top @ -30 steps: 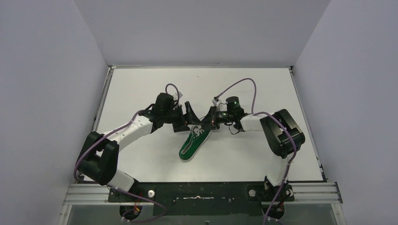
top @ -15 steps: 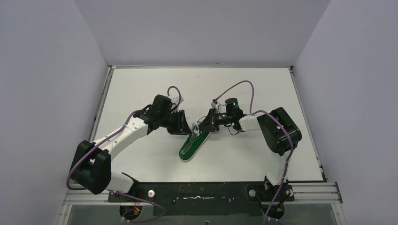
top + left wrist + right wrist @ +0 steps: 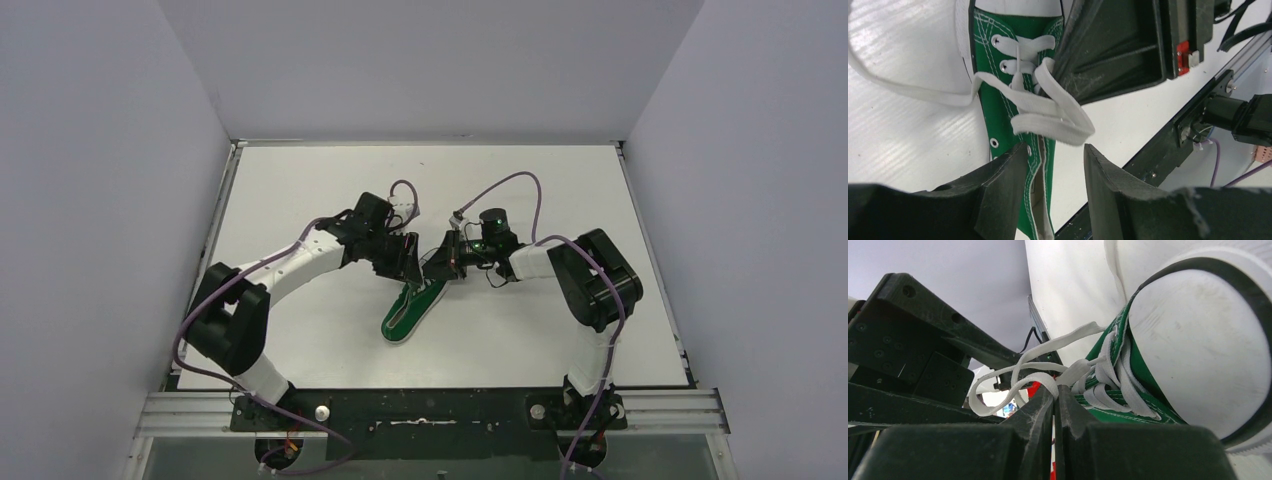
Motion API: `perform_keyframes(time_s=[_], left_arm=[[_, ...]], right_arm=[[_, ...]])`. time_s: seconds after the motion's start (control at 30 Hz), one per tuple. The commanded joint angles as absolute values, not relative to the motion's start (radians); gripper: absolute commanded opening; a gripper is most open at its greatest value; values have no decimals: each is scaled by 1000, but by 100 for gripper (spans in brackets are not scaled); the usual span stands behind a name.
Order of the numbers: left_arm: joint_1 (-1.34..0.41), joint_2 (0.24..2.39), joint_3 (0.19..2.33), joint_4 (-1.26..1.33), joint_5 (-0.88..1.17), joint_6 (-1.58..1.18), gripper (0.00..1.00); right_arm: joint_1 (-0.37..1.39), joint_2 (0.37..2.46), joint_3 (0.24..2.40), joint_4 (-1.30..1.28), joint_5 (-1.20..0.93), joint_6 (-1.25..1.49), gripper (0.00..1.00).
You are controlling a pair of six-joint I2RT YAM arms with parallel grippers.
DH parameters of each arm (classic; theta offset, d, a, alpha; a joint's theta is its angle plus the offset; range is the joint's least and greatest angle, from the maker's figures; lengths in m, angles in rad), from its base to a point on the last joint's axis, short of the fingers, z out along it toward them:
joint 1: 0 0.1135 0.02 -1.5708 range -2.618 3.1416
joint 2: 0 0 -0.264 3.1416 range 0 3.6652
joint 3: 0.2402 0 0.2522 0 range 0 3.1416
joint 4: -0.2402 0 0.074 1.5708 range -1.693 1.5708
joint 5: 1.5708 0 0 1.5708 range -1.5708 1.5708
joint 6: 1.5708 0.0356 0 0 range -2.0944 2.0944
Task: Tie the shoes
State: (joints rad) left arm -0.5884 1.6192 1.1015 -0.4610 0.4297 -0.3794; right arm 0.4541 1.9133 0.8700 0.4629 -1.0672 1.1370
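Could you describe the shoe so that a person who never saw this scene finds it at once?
Look at the white table, near its middle, where the left gripper and right gripper meet. At their tips lies a small green sneaker. Green canvas, a white sole rim and loose white laces set it apart from the black arms.

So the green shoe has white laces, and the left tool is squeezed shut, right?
No. The left tool is open, with its fingers apart by the green shoe, as the left wrist view shows. The laces are white.
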Motion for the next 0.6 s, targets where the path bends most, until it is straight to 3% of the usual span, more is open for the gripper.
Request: perform_keyframes(time_s=[0.0,0.37,0.43,0.57], left_arm=[[-592,1641,1164,-460,441,-326,40],[-594,1708,1193,-434,472,-331,34],[-594,1707,1191,-431,470,-330,28],[-592,1681,1183,-434,463,-331,5]], right_arm=[[465,1896,901,534,-1087,1152,0],[481,1895,891,561,-1085,1170,0],[482,1895,891,560,-1085,1170,0],[483,1889,891,555,-1087,1169,0]])
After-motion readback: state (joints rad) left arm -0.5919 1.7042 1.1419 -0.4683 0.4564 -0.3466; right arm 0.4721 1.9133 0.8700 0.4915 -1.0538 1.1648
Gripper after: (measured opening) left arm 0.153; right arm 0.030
